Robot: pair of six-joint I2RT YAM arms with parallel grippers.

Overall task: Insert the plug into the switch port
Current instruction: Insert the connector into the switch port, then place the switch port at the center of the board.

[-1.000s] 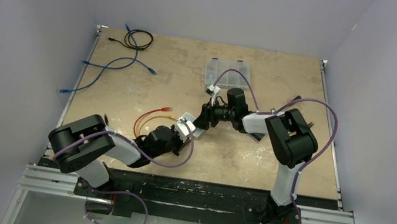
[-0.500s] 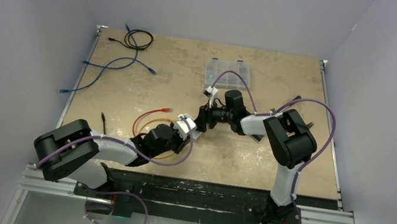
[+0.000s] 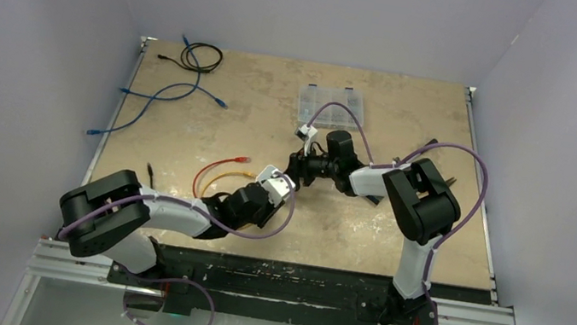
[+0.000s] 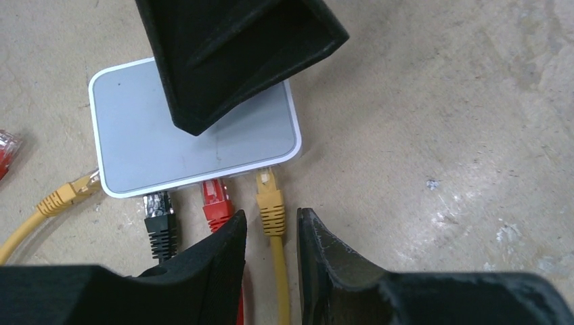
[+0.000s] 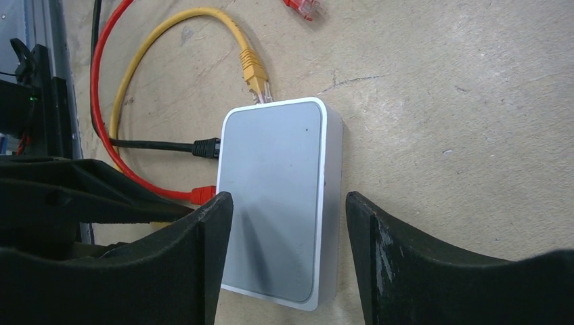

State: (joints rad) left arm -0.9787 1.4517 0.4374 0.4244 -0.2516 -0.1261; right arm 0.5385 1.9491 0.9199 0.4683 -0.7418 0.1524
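In the left wrist view the white switch (image 4: 193, 139) lies flat. Black (image 4: 160, 220) and red (image 4: 215, 200) plugs sit in its near edge, and a second yellow plug (image 4: 68, 193) at its left end. The yellow plug (image 4: 271, 203) touches that near edge with its tip; how deep it sits I cannot tell. My left gripper (image 4: 271, 215) is open, its fingers either side of the yellow cable with gaps showing. My right gripper (image 5: 288, 200) is open astride the switch (image 5: 277, 196), clear of its right wall.
The red cable's loose end (image 3: 242, 158) lies left of the grippers. A blue cable (image 3: 157, 95) and a coiled black cable (image 3: 202, 56) lie at the far left. A clear parts box (image 3: 330, 104) stands behind the right arm.
My left gripper has opened off the yellow plug and shifted slightly right. The right gripper's jaws have widened a little around the switch.
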